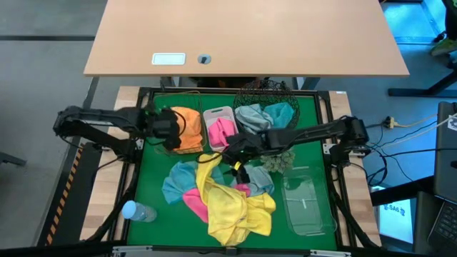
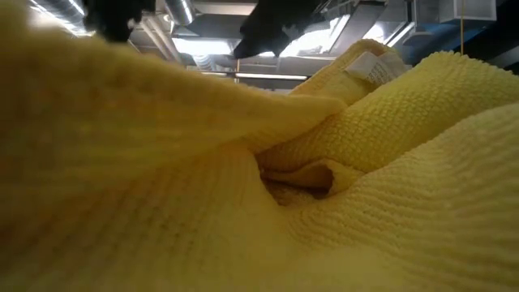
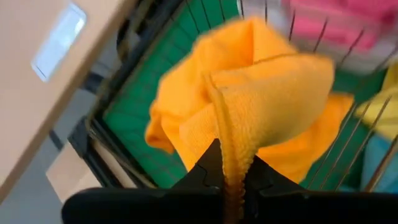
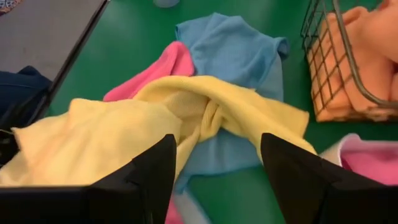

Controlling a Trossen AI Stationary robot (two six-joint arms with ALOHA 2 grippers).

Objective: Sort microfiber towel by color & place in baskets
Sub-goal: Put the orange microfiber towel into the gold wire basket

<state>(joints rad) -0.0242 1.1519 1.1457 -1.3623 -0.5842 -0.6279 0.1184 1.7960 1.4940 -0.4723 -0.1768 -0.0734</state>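
A: Item one: soft orange microfiber towel (image 3: 249,99), nubbly weave, folded in thick lobes. Location?

B: In the dark square wire-grid basket (image 1: 187,129), far-left part of the green worktop (image 1: 153,168). The left tool (image 3: 233,177) is pressed together on a hanging fold of it, pinching the cloth between both dark fingers directly above that basket.

A: Item two: long pale-yellow microfiber towel (image 4: 205,118), twisted into a rope at its middle.

B: It runs from just beside the right tool (image 1: 239,158) down to a crumpled yellow heap at the near edge, lying over a blue towel (image 4: 230,50) and a pink towel (image 4: 158,68). The right tool has its two broad dark fingers (image 4: 146,174) spread wide, hovering over the twisted part; nothing sits between them.

A: Remaining containers?

B: Small white rectangular plastic tub (image 1: 217,113), pink cloth inside, touching the grid basket's right side. Round black wire-mesh basket (image 1: 265,91), teal and grey-blue cloths inside. Clear rectangular plastic tray (image 1: 308,203), glossy, at the right, well apart from both tools.

A: Sundries?

B: Clear bottle with blue cap (image 1: 137,211), lying near the left corner.
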